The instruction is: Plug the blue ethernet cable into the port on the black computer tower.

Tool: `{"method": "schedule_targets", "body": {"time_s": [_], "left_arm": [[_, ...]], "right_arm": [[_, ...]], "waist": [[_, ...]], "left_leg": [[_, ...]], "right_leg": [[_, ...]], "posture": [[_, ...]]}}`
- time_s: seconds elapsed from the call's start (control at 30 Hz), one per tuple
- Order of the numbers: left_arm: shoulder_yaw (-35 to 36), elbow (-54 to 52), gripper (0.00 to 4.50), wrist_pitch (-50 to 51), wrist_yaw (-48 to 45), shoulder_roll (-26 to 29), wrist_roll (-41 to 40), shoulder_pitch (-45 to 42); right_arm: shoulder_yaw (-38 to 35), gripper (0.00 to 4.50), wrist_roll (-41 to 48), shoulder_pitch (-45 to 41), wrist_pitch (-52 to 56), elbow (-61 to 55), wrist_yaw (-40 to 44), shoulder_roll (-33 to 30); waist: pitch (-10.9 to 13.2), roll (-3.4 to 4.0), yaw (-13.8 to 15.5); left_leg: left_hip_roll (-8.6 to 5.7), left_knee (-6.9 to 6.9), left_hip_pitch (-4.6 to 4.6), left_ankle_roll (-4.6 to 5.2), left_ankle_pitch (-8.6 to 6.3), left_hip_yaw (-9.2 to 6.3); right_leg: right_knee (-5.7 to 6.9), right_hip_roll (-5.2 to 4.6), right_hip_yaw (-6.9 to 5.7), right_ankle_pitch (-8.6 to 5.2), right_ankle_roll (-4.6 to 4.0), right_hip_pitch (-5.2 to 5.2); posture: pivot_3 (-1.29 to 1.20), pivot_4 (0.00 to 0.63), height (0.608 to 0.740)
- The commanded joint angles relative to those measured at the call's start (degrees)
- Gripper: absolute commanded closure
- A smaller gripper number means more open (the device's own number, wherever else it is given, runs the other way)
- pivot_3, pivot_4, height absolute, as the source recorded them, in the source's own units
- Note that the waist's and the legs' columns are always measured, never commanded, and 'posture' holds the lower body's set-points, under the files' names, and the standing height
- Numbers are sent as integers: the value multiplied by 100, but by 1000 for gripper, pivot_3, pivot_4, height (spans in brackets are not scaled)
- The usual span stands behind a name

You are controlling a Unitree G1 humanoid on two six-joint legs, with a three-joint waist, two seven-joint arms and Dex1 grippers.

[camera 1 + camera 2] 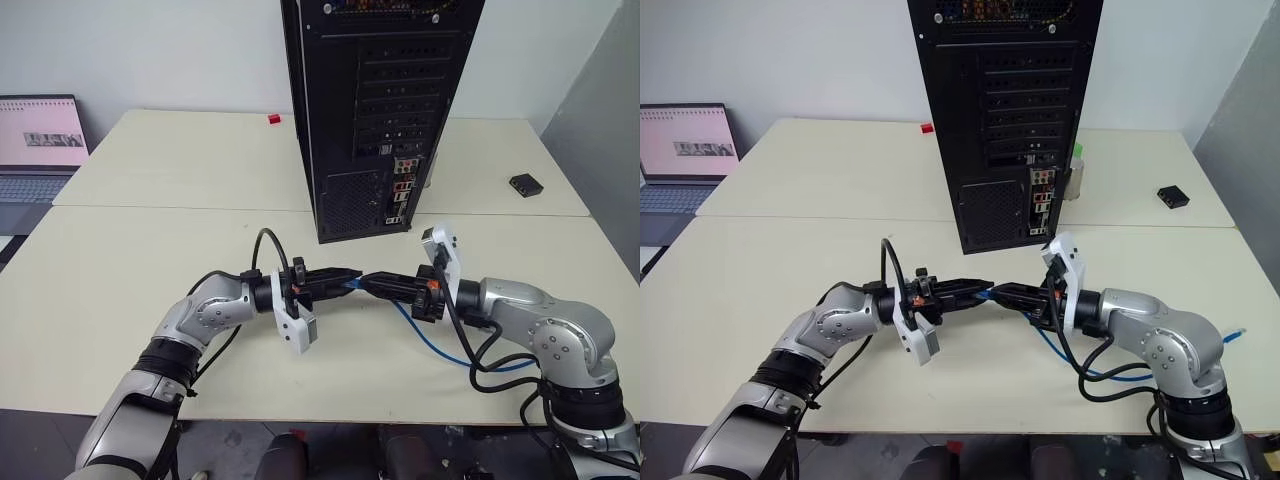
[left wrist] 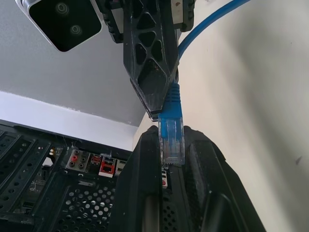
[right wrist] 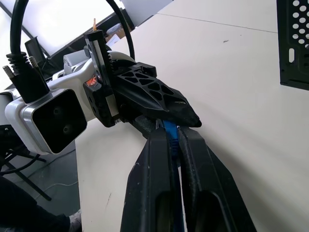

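Midway above the table (image 1: pixel 120 260), both grippers pinch the blue ethernet cable (image 2: pixel 172 126) near its plug; the left gripper (image 1: pixel 347 278) should release only once the right gripper (image 1: pixel 372 284) grips firmly, before approaching the black computer tower (image 1: pixel 380 110).

Far left, an open laptop (image 1: pixel 40 150) with a lit pinkish screen, sitting just off the edge of the cream tables (image 1: pixel 150 260). Far back on the tabletop, a small red block (image 1: pixel 273 119); far right, a small black box (image 1: pixel 525 184) lying flat, well apart from everything else. Behind all, a plain pale wall (image 1: pixel 150 50).
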Motion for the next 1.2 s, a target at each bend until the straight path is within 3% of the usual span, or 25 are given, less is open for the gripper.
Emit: {"method": "schedule_targets", "body": {"time_s": [0.03, 0.1, 0.13, 0.43, 0.87, 0.97, 1.2], "left_arm": [[-48, -135, 4203, -4, 137, 31, 22, -105], [-63, -131, 4203, -5, 154, 39, 30, -106], [-72, -140, 4203, -3, 160, 48, 28, -102], [-119, -123, 4203, -8, 241, 72, 79, -119], [-124, -123, 4203, -7, 297, 89, 114, -111], [-127, -113, 4203, -18, 305, 91, 129, -114], [-131, -80, 4203, -28, 364, 101, 175, -122]], "right_arm": [[-25, 4500, 203, -45, -58, -163, 52, 10], [-81, 4500, 245, -37, -71, -173, 69, -2], [-109, 3868, 269, -29, -70, -194, 66, -13], [-43, 2105, 302, 46, 39, -141, -90, -87], [30, 2105, 246, 46, -24, -12, -127, -68], [19, 2521, 245, 46, -27, -4, -130, -65], [16, 4153, 238, 50, -32, 7, -113, -85]], "waist": [[0, 0, 0], [0, 0, 0], [0, 0, 0], [0, 0, 0], [0, 0, 0], [0, 0, 0], [0, 0, 0]], "left_leg": [[0, 0, 0, 0, 0, 0], [0, 0, 0, 0, 0, 0], [0, 0, 0, 0, 0, 0], [0, 0, 0, 0, 0, 0], [0, 0, 0, 0, 0, 0], [0, 0, 0, 0, 0, 0], [0, 0, 0, 0, 0, 0]], "right_leg": [[0, 0, 0, 0, 0, 0], [0, 0, 0, 0, 0, 0], [0, 0, 0, 0, 0, 0], [0, 0, 0, 0, 0, 0], [0, 0, 0, 0, 0, 0], [0, 0, 0, 0, 0, 0], [0, 0, 0, 0, 0, 0]], "posture": [[0, 150, 740], [0, 150, 740], [0, 150, 740], [0, 150, 740], [0, 150, 740], [0, 150, 740], [0, 150, 740]]}}
